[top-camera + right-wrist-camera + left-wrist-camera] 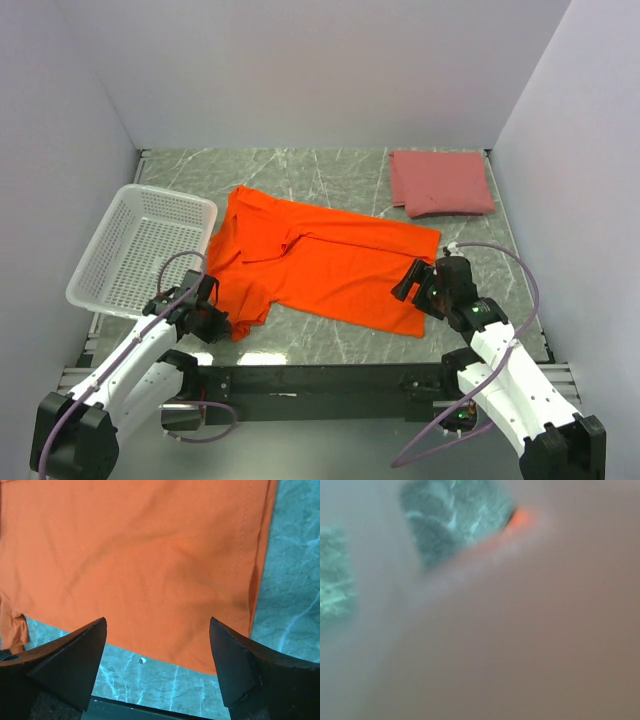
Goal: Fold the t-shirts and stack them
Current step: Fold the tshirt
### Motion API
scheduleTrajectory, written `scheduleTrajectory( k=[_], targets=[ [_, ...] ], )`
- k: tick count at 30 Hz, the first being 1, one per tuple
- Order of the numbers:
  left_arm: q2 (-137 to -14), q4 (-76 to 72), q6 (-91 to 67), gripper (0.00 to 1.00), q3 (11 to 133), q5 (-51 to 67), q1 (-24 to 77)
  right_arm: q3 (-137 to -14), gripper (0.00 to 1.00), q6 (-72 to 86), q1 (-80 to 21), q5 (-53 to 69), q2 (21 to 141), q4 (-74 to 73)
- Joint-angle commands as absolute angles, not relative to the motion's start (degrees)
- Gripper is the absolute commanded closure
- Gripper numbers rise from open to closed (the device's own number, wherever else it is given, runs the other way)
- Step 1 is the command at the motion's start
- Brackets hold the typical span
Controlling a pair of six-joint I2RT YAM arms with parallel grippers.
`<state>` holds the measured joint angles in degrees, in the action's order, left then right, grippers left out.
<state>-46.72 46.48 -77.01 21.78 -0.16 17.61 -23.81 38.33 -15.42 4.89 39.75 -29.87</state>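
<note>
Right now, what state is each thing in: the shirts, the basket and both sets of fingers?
Orange shirt: laid out flat, only partly folded.
Pink shirt: folded, at the far right corner.
Basket: upright, empty.
Left fingers: at the orange shirt's near left corner; open or shut cannot be told.
Right fingers: open, over the orange shirt's near right hem.

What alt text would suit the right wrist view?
An orange t-shirt lies spread flat on a green marbled table, filling most of the frame. The right tool hangs open over the shirt's near edge, holding nothing.
</note>
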Motion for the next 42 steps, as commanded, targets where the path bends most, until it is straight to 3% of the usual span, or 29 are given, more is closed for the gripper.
scheduleTrajectory(
  k=[1, 2, 15, 28, 42],
  targets=[
    [-46.76, 46.15, -75.85, 0.94, 21.98, 0.18, 17.84, -25.22, 0.11, 38.76, -15.82, 2.90, 39.64, -30.50],
    [-46.93, 45.88, -76.11, 0.99, 21.80, 0.18, 17.84, -25.14, 0.11, 38.76, -15.82, 2.90, 39.46, -30.85],
    [-42.28, 55.37, -77.87, 0.99, 35.94, -12.21, 17.84, -24.61, 0.14, 44.55, -22.74, 2.92, 37.35, -34.88],
    [-47.46, 51.33, -76.29, 0.99, 41.39, -9.32, 17.84, -24.00, 0.16, 59.74, -33.39, -5.36, 44.47, -42.36],
    [-52.99, 47.46, -74.71, 0.99, 43.15, -4.83, 17.84, -22.85, 0.23, 65.22, -34.10, -3.78, 48.06, -42.90]
  ],
)
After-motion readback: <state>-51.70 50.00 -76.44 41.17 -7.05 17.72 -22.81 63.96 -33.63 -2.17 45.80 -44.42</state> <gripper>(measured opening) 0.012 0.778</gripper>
